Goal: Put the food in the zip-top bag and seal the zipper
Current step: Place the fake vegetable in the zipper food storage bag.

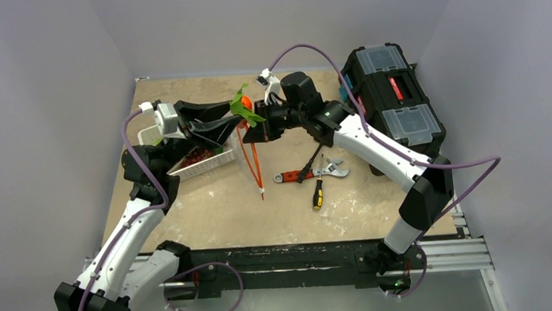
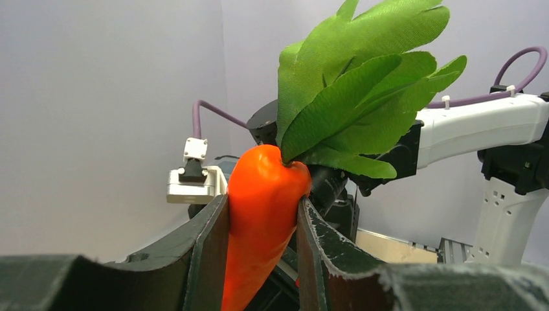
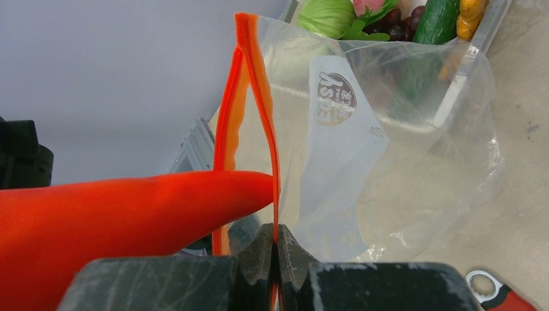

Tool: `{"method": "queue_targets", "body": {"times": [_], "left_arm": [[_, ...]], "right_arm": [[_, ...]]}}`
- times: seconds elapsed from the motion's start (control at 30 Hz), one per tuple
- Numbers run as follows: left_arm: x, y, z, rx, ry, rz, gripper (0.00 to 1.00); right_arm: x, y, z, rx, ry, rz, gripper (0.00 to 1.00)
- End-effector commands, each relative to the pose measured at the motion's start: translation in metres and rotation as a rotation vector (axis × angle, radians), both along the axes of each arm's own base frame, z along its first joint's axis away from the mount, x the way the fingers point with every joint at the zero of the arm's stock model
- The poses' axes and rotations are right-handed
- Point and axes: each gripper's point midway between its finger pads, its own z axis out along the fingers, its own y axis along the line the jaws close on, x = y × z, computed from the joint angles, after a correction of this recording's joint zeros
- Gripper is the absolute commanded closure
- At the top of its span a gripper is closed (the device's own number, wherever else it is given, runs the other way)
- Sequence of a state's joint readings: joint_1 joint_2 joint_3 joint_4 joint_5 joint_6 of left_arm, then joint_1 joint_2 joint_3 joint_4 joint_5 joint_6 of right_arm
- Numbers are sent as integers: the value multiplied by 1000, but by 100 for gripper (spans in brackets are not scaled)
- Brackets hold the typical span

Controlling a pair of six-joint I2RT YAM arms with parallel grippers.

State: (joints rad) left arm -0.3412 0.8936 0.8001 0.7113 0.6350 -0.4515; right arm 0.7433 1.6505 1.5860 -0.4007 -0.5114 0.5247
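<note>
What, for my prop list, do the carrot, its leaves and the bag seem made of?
Carrot: likely moulded plastic, smooth with a soft sheen.
Leaves: fabric, matte, with a fine weave showing.
Bag: thin clear plastic film, glossy, crinkled, see-through.

Robot lab test cell, not a home or kitchen: two white-and-black arms, left arm (image 1: 131, 234) and right arm (image 1: 380, 146), are bolted to an aluminium extrusion rail (image 1: 470, 248) at the near edge of a scuffed tan bench (image 1: 212, 216), with purple cables (image 1: 466, 170) looped along them. Plain grey walls (image 1: 42, 103) box the bench in on three sides, like a camera enclosure. Props are a mixed lot: black toolbox (image 1: 391, 99) at right rear, wrench (image 1: 310, 174) and screwdriver (image 1: 319, 194) loose on the bench, white slatted basket (image 1: 213, 164) of toy produce (image 1: 196, 157).
</note>
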Motion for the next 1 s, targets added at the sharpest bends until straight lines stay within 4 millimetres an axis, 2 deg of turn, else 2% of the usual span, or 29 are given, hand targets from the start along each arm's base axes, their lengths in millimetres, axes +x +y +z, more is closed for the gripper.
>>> {"method": "queue_targets", "body": {"times": [0.0, 0.17, 0.43, 0.63, 0.77, 0.9, 0.97], "left_arm": [[4, 4, 2, 12, -43, 50, 100], [16, 10, -12, 56, -67, 145, 100], [30, 16, -26, 69, -61, 218, 100], [38, 22, -34, 45, -30, 265, 100], [45, 30, -39, 17, 32, 311, 100], [43, 32, -44, -36, 71, 306, 96], [43, 32, -47, -50, 110, 294, 85]], "right_arm": [[-4, 3, 28, 41, -48, 4, 100], [-7, 3, 37, 44, -48, 13, 100], [-21, 3, 63, 92, -18, 56, 100], [-34, 7, 63, 104, 46, 139, 100], [-33, 5, 61, 71, 61, 141, 100], [-33, 6, 61, 69, 82, 141, 100], [-34, 8, 60, 74, 99, 148, 100]]}}
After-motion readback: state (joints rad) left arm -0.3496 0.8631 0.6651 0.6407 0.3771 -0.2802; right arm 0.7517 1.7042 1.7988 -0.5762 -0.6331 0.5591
